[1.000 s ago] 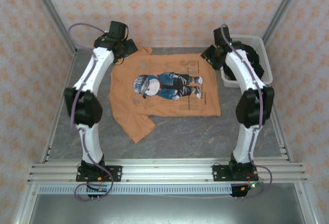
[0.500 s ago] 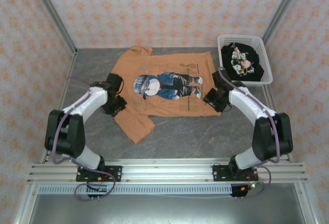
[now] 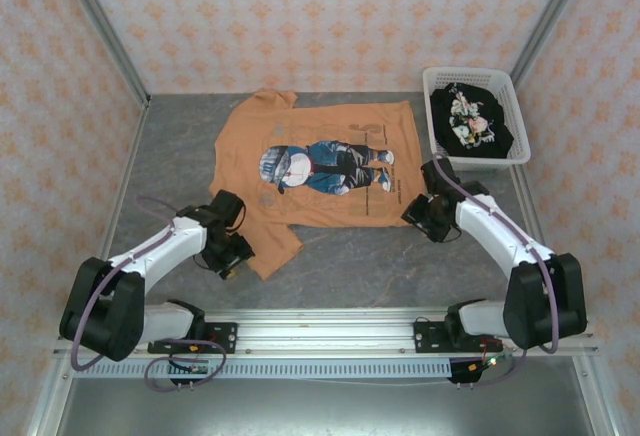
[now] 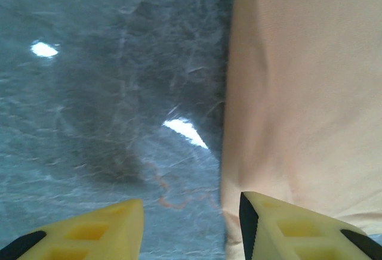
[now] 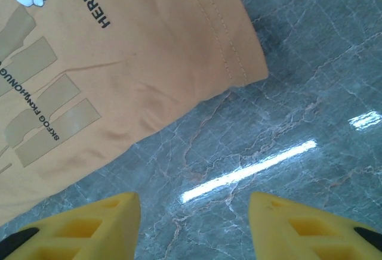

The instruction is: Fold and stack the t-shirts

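Now | orange t-shirt [image 3: 320, 161] flat on table [image 3: 360, 256]; black t-shirt [image 3: 472, 121] in basket [image 3: 433, 81] | left gripper [image 4: 191, 212], right gripper [image 5: 194, 218] both gaping, empty, low by orange shirt's near edge | light, limp cloth: pinch corners, expect sag

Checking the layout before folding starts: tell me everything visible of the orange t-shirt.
The orange t-shirt is soft tan-orange cloth with a blue-and-white cartoon print and dark lettering. It lies spread flat, print up, on the grey table, sleeves to the left, stitched hem to the right. The open left gripper straddles the near sleeve's edge; the open right gripper hangs over bare table beside the near hem corner.
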